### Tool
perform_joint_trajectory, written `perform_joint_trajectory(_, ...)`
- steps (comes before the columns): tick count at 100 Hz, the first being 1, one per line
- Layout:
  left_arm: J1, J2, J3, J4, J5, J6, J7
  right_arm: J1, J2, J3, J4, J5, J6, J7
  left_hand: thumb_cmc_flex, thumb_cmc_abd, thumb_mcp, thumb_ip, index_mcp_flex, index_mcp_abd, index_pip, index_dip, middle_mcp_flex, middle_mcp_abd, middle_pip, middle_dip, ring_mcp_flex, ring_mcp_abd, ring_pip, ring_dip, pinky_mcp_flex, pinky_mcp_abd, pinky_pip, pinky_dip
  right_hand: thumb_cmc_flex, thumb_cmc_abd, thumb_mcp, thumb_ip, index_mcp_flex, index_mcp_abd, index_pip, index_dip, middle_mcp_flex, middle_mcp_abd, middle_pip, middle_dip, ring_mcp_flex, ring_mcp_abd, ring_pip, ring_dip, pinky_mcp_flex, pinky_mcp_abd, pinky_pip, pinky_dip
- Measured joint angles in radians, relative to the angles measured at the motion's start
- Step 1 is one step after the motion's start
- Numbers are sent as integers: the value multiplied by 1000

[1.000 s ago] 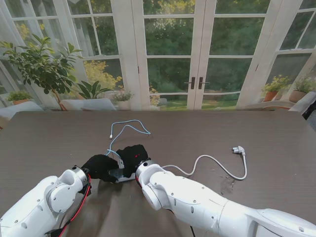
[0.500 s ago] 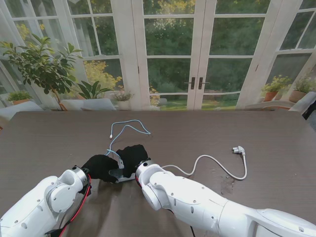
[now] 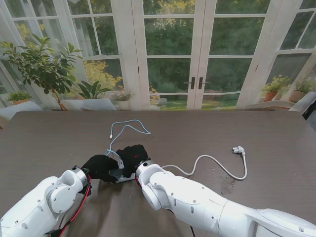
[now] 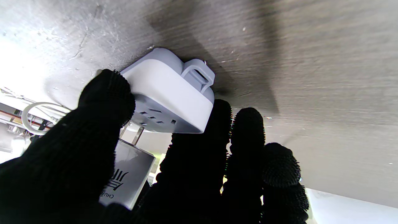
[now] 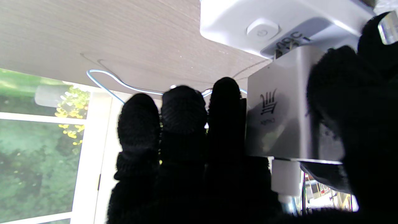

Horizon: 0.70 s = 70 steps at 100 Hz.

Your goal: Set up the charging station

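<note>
A white power strip (image 4: 169,91) lies on the table, mostly hidden under both gloved hands in the stand view. My left hand (image 3: 100,167) is shut on the power strip (image 5: 267,25), thumb on one side and fingers on the other. My right hand (image 3: 132,156) is shut on a white charger block (image 5: 279,121), whose prongs sit partly in the strip's sockets. The charger (image 4: 129,174) also shows in the left wrist view, tilted. A thin blue cable (image 3: 127,129) runs away from the hands, farther from me.
The strip's white cord (image 3: 212,165) curls to the right and ends in a plug (image 3: 239,150) lying on the dark wooden table (image 3: 256,133). Glass doors and potted plants stand beyond the far edge.
</note>
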Motion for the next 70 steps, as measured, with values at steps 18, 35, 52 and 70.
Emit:
perform_joint_trajectory(18,-10,2,9,4,-4,1,-8,0,0,0,0,0,0,0,-1,-13,1,0,8,5,20,-1,10,1,0,2,0,0,16,10,1,0,10,0,0,0,0,0,0,0,0,0,0,0,0,0,0,-7,1,0,2,-6,0,0)
perform_joint_trajectory(35,-20,3,17,9,-7,1,-12,0,0,0,0,0,0,0,-1,-32,2,0,22,5,30,-2,20,2,9,2,0,0,16,10,2,0,11,0,0,0,0,0,0,0,0,0,0,-2,0,0,0,-8,1,0,2,-9,0,0)
perform_joint_trajectory(52,-21,3,16,10,-7,-1,-17,0,0,0,0,0,0,0,-1,-33,2,0,23,5,30,-2,21,2,10,3,0,0,26,10,3,0,11,0,0,0,0,0,0,0,0,0,0,-12,0,0,0,-10,1,0,2,-15,0,0)
perform_joint_trajectory(70,-22,2,11,6,-8,-2,-34,0,1,0,-2,-2,0,2,-1,-33,2,0,23,5,30,-2,21,2,10,3,1,0,27,10,3,0,12,0,0,0,0,0,0,0,0,0,0,-13,0,0,0,-10,1,0,3,-17,0,0)
